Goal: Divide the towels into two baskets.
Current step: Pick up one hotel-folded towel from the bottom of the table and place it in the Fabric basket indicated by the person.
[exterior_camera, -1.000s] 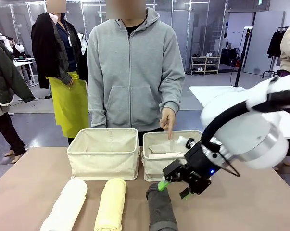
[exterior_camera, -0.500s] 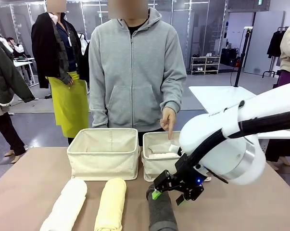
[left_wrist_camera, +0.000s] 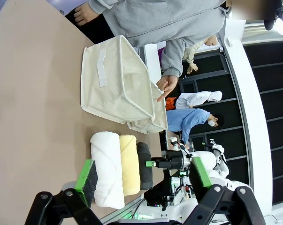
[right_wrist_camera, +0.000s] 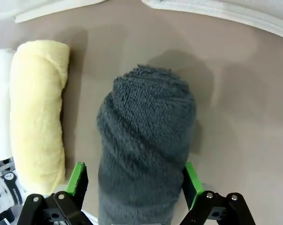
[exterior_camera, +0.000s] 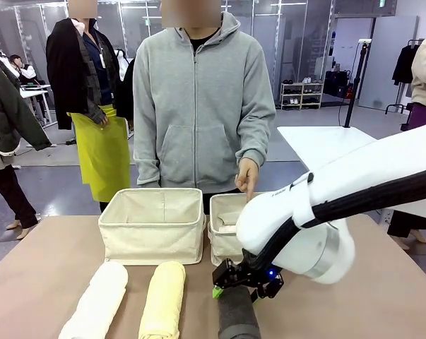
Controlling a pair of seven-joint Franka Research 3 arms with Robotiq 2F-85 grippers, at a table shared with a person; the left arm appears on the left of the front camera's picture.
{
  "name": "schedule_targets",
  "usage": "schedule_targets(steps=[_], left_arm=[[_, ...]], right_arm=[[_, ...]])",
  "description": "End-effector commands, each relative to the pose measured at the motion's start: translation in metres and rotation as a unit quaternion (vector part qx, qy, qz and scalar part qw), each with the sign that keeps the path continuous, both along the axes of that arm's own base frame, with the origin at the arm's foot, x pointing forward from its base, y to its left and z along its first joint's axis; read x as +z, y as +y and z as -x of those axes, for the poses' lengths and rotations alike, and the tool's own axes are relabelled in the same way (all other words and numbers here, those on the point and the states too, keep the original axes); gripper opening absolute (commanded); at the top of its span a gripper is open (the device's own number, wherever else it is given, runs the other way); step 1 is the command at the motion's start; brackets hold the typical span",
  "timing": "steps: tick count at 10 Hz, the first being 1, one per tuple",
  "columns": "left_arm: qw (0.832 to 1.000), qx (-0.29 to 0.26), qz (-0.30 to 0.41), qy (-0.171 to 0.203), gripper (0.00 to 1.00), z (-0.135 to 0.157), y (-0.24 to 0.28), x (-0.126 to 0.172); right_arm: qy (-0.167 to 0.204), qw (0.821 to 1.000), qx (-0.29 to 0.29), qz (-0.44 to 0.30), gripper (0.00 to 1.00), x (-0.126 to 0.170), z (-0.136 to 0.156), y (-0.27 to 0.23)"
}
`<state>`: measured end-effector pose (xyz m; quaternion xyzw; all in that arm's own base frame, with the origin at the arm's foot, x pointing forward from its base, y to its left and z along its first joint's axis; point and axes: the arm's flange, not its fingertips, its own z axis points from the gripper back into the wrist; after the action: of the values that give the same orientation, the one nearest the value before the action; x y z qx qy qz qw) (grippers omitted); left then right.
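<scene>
Three rolled towels lie side by side at the table's near edge: white [exterior_camera: 96, 304], pale yellow [exterior_camera: 162, 296] and dark grey [exterior_camera: 237, 319]. Behind them stand two cream baskets, the left one [exterior_camera: 152, 236] and the right one [exterior_camera: 223, 244]. Something pale lies in the right basket, mostly hidden behind my right arm. My right gripper [exterior_camera: 234, 289] is open and low over the grey towel's far end. In the right wrist view its green pads [right_wrist_camera: 77, 180] flank the grey towel [right_wrist_camera: 146, 136] without squeezing it. My left gripper [left_wrist_camera: 143, 176] is open and holds nothing, far from the towels [left_wrist_camera: 106, 168].
A person in a grey hoodie stands at the far side, one hand [exterior_camera: 246, 176] pointing down into the right basket. Bare brown tabletop [exterior_camera: 382, 296] lies to the right of the grey towel and left of the white one. Other people stand farther back.
My right arm has swung left and down, bringing its open gripper from beside the right basket to over the grey towel's far end. The towels and the baskets have stayed put.
</scene>
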<state>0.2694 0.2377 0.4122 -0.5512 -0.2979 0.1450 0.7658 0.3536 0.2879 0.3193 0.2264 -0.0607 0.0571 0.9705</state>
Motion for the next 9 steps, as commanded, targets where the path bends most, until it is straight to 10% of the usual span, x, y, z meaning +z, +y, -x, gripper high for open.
schedule_targets(steps=[1,9], left_arm=[[1.000,-0.001,0.005,-0.012,1.00,0.001,0.002,0.001],[1.000,-0.001,0.005,-0.012,1.00,0.001,0.002,0.001]], right_arm=[[0.006,0.999,-0.007,0.031,1.00,-0.006,-0.002,0.023],[-0.013,0.997,0.025,0.073,0.22,0.015,0.008,0.021]])
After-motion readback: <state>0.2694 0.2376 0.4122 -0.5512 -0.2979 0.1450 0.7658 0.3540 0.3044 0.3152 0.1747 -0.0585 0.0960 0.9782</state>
